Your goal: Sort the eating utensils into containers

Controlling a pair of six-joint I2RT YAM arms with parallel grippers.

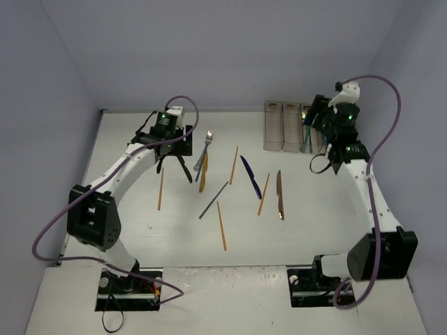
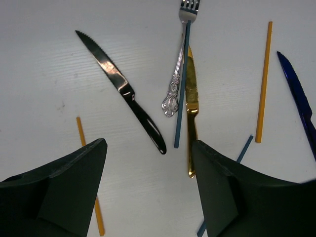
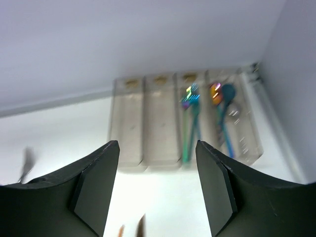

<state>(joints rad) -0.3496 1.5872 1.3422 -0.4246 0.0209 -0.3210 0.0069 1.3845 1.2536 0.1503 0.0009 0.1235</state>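
Note:
My left gripper (image 1: 174,167) is open and empty, low over the table (image 1: 314,230). In the left wrist view (image 2: 148,148), a black knife (image 2: 123,89), a silver fork (image 2: 177,64), a blue chopstick (image 2: 181,84) and a gold knife (image 2: 191,103) lie just ahead of its fingers. Orange chopsticks (image 1: 221,225), a dark blue knife (image 1: 251,176) and a copper knife (image 1: 280,195) lie mid-table. My right gripper (image 1: 316,124) is open and empty above the clear containers (image 1: 283,127). The two right bins (image 3: 190,123) hold iridescent and teal utensils; the two left bins (image 3: 128,123) are empty.
Grey walls (image 1: 230,49) close in the white table at the back and both sides. The containers stand against the back wall at the right. A purple cable (image 1: 391,125) loops beside the right arm, and another loops over the left wrist.

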